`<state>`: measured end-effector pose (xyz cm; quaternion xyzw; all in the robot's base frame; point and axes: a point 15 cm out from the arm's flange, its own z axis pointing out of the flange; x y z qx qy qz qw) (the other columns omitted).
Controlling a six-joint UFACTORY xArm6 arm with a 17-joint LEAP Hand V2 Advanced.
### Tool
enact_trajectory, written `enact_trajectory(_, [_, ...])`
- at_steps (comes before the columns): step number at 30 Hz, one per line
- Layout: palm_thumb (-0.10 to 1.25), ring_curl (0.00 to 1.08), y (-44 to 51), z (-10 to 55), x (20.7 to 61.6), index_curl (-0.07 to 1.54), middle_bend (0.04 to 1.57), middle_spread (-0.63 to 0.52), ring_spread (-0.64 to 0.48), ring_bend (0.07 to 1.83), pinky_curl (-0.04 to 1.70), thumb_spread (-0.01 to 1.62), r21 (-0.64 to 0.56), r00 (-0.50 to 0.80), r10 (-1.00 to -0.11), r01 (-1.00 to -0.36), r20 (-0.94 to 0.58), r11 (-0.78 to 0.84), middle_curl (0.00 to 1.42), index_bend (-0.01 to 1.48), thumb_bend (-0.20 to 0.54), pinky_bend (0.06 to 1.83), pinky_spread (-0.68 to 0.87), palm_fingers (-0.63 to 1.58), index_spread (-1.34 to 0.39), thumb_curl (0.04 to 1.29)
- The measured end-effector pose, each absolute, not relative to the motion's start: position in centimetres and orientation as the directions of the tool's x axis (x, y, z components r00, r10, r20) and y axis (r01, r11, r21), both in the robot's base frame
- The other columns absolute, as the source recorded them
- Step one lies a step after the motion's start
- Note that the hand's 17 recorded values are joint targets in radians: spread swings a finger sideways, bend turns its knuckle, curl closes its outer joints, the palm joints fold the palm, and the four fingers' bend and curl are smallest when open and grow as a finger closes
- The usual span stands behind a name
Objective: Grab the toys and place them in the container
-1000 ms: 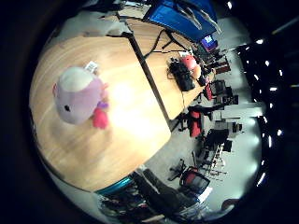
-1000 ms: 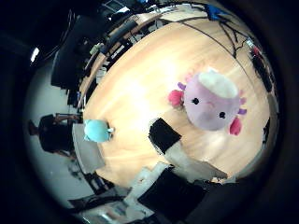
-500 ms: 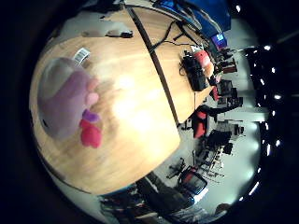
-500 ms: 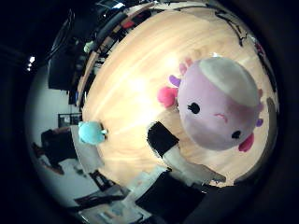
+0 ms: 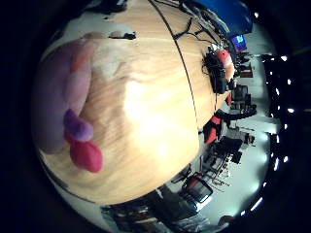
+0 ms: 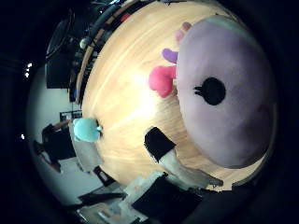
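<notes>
Two toys lay on the wooden desk (image 6: pixel 117 98) beneath us: a lilac plush (image 6: pixel 224 93) filling the view close under our palm, and a teal plush (image 6: pixel 86 129) at the desk's edge. Whether our hand (image 6: pixel 173 161) was open, we could not tell.

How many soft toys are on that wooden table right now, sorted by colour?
Pale purple plush toy with pink frills, close under the palm: 1
Teal plush toy near the table's edge: 1
Total: 2 toys on the wooden table.
</notes>
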<state>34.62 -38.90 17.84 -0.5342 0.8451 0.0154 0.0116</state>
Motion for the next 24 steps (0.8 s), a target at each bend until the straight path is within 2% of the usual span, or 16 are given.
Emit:
enact_trajectory(6, [0.31,0.27,-38.6,17.5,34.8,0.23,0.28,-0.13,-0.17,0.95,0.08,1.03,0.021,-0.425,-0.904,-0.905,-0.040,0.424,0.38,0.08,-0.012,1.26,0.02,0.48,-0.42,0.28])
enact_trajectory(9, [0.35,0.32,-38.4,17.3,34.9,0.18,0.34,-0.19,-0.26,1.07,0.15,1.06,0.025,-0.423,-0.905,-0.906,-0.042,0.422,0.40,0.06,-0.008,1.45,-0.22,0.62,-0.43,0.28])
enact_trajectory(11, [0.37,0.35,-38.4,17.3,34.8,0.16,0.42,-0.24,-0.30,1.15,0.20,1.08,0.028,-0.423,-0.905,-0.906,-0.043,0.422,0.43,0.07,-0.007,1.52,-0.31,0.71,-0.43,0.28])
enact_trajectory(15, [0.47,0.40,-38.3,17.3,34.8,0.14,0.55,-0.32,-0.33,1.23,0.24,1.13,0.029,-0.426,-0.904,-0.905,-0.047,0.425,0.50,0.10,0.013,1.54,-0.38,0.83,-0.44,0.29])
enact_trajectory(17, [0.56,0.42,-38.1,17.3,35.0,0.14,0.62,-0.35,-0.33,1.26,0.26,1.17,0.024,-0.432,-0.900,-0.902,-0.060,0.431,0.54,0.15,0.043,1.53,-0.39,0.95,-0.45,0.30])
enact_trajectory(24, [0.87,0.44,-37.7,18.4,35.2,0.22,0.71,-0.41,-0.32,1.24,0.28,1.16,0.035,-0.441,-0.893,-0.897,-0.090,0.440,0.60,0.27,0.146,1.40,-0.41,1.17,-0.49,0.35])
